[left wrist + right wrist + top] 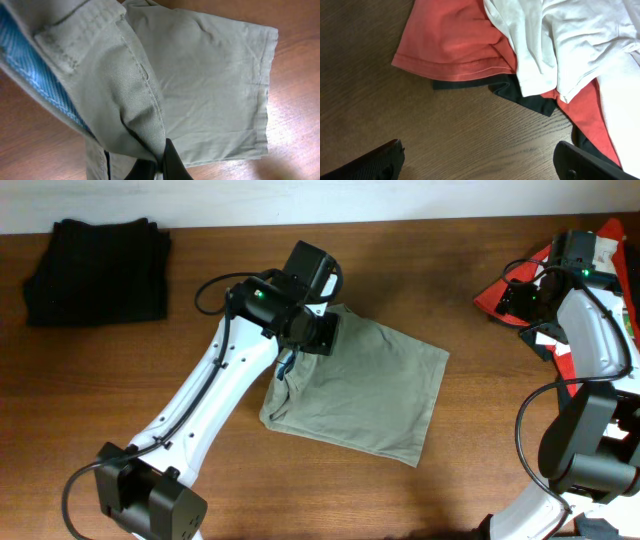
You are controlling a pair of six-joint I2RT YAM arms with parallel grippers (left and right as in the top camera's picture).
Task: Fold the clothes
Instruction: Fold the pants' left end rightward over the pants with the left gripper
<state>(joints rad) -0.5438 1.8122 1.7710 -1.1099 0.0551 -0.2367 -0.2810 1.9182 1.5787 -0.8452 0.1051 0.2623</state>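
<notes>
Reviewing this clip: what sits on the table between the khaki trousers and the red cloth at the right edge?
Nothing. In the overhead view, the stretch of table between the trousers and the red cloth is bare wood.

Trousers point(370, 390): upper-left corner hidden beneath left arm point(230, 370). Left hand point(159, 167): fingertips buried in trouser fold. White T-shirt point(570, 35): cut off at top, right edges.
</notes>
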